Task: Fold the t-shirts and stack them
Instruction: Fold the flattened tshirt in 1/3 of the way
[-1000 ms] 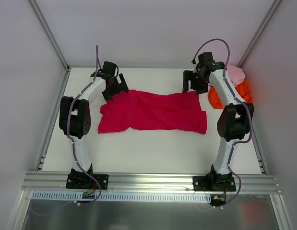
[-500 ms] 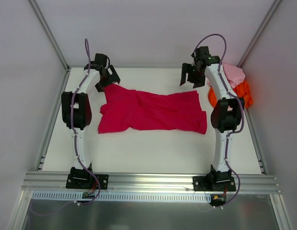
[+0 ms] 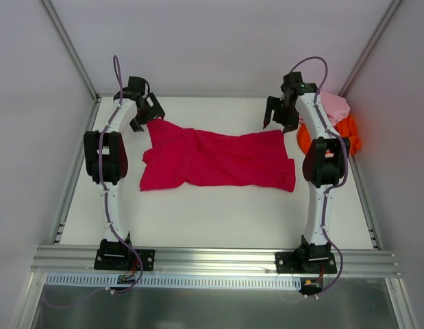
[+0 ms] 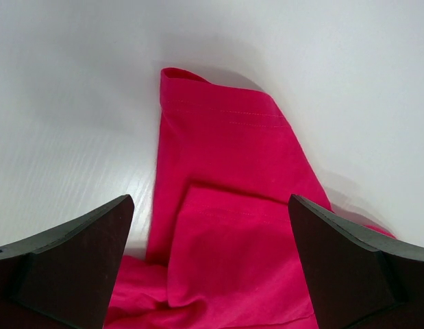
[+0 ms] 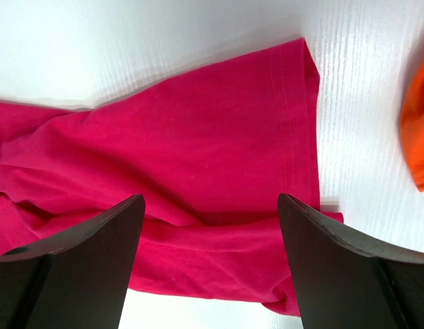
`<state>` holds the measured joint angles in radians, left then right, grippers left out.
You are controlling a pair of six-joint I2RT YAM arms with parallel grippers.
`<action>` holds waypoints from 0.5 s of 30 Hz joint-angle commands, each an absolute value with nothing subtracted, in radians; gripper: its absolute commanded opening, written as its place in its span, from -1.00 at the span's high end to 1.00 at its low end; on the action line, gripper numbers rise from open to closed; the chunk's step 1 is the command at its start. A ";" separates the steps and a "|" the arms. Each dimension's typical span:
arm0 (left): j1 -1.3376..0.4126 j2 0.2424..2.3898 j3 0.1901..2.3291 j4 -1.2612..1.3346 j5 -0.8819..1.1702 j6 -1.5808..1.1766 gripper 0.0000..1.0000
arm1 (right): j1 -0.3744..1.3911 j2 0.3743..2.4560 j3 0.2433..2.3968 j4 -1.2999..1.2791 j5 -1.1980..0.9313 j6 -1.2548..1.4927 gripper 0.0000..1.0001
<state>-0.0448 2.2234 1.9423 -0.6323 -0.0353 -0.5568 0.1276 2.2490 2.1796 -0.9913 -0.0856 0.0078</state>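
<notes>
White table [image 3: 218, 212], pale walls [image 3: 218, 41], crimson t-shirt [image 3: 218, 161] spread across it, left fingers [image 4: 61, 260] and right fingers [image 5: 68, 267] released.

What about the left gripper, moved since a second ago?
Yes. The left gripper shifted left, still over the crimson t-shirt, toward the left edge of the table.

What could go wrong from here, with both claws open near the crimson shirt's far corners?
1. The crimson t-shirt lies rumpled, a flap doubled over near the left claw; a pinch there may catch one layer and skew the fold.
2. The right claw hangs close to the orange t-shirt; a wide swing might drag it.
</notes>
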 commanded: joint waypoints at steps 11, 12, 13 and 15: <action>-0.022 2.333 1.980 -0.525 0.058 -0.523 -0.97 | 0.132 2.139 1.982 -0.898 -0.143 0.008 -0.67; -0.018 2.329 1.974 -0.499 0.083 -0.526 -0.97 | 0.132 2.129 1.964 -0.884 -0.150 -0.001 -0.66; -0.015 2.327 1.973 -0.480 0.138 -0.532 -0.98 | 0.133 2.122 1.950 -0.873 -0.152 -0.020 -0.66; -0.009 2.315 1.983 -0.444 0.162 -0.552 -0.97 | 0.132 2.114 1.945 -0.873 -0.153 -0.029 -0.66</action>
<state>-0.0280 2.3325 1.9499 -0.5243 0.0677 -0.5354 0.1287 2.2150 1.9457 -0.9142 -0.1287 -0.0036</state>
